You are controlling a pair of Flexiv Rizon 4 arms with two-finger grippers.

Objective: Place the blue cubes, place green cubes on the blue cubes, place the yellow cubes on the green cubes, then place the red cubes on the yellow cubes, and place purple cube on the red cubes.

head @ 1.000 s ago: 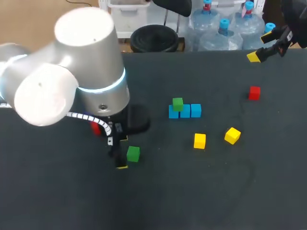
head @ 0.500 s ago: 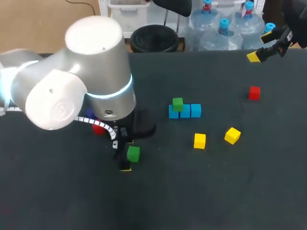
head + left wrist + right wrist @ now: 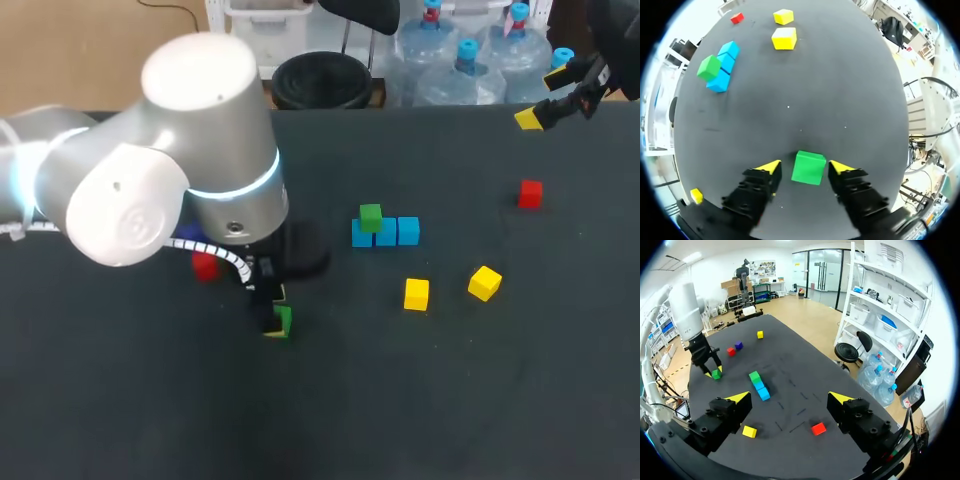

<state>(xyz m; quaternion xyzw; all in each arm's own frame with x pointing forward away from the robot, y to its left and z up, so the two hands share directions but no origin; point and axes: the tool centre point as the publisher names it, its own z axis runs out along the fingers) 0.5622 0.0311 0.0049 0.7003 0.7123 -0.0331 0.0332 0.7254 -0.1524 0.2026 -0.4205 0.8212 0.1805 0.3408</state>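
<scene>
Left wrist view: left gripper (image 3: 804, 166) straddles the loose green cube (image 3: 809, 168), fingers (image 3: 770, 167) spread and seemingly not touching, to pinch it for the blue cubes (image 3: 725, 65); right gripper (image 3: 790, 398) hangs clear, fingers apart.

Bright even light, likely overhead; soft shadow beneath left arm (image 3: 190, 150) on table (image 3: 450, 400); mild glare on its casing.
</scene>
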